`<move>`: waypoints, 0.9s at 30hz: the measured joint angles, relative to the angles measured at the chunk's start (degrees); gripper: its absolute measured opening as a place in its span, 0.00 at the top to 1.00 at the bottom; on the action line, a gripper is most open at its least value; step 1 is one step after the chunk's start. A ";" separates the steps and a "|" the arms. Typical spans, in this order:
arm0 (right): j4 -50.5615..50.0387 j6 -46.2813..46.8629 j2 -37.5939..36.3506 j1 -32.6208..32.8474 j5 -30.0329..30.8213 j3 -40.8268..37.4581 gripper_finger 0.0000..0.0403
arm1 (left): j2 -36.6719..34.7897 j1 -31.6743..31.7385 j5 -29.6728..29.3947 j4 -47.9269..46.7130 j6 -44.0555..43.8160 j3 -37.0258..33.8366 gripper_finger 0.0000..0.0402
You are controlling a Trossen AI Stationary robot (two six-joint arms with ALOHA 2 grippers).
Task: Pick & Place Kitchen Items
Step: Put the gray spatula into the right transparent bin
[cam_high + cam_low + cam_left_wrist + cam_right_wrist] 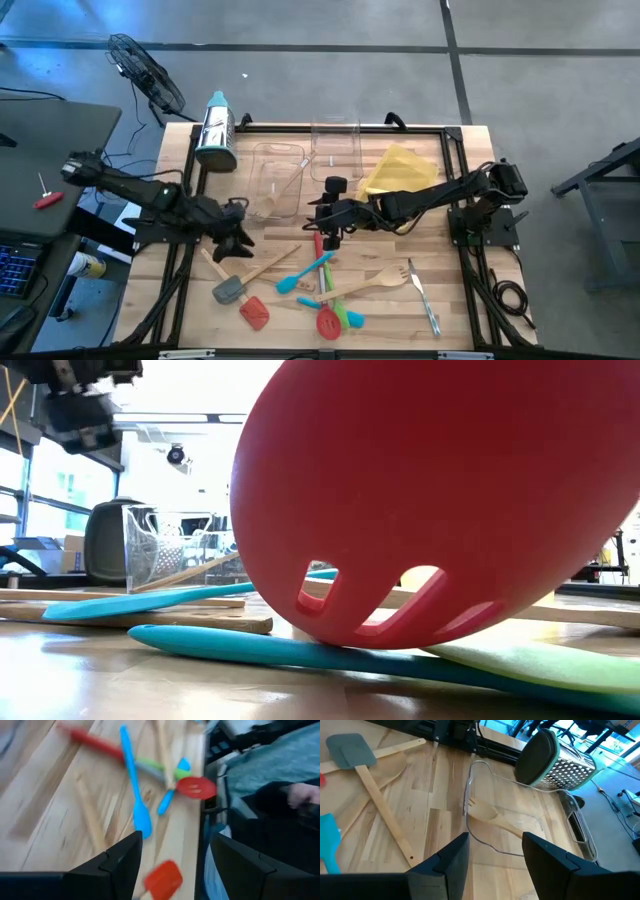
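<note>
Lying scattered over the near half of the wooden table (180, 170) are most of the utensils: a grey spatula (228, 290), a red spatula (254, 312), a blue spatula (300, 274), a red slotted spoon (328, 322), a wooden fork (375, 283) and a piece of metal cutlery (424, 300). Read as a clock face from above, this cluster is being seen around 6 o'clock. One wooden fork (492, 817) is already being held in a clear tray (276, 180) toward 11 o'clock, with a second clear tray (336, 146) and a yellow cloth (400, 172) at 12 to 1 o'clock. A steel grater (215, 131) with a teal top is being seen lying at 10 o'clock, just beside the first tray.

The right gripper (328, 214) is being held above the table's centre, fingers parted, nothing gripped; in its wrist view the tray with the fork is being framed between the fingers (447, 865). The left gripper (236, 240) is being held at about 8 o'clock, just beyond the grey spatula, jaws apart and empty, fingers (122, 865) framing the red spatula.

In the low view the red slotted spoon is being seen filling the frame, resting on teal and green handles.
</note>
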 joint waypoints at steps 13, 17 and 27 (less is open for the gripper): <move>1.79 0.04 0.00 0.13 -8.82 0.00 0.56 | 14.87 -13.27 -5.57 -4.60 -16.39 5.03 0.43; 1.77 0.87 0.00 0.68 -9.28 0.00 0.56 | 23.37 -15.79 -6.27 -12.89 -17.11 14.20 0.43; 4.14 -0.68 0.00 0.83 -13.89 0.00 0.56 | 45.05 -18.48 -12.37 -42.47 -20.92 33.64 0.43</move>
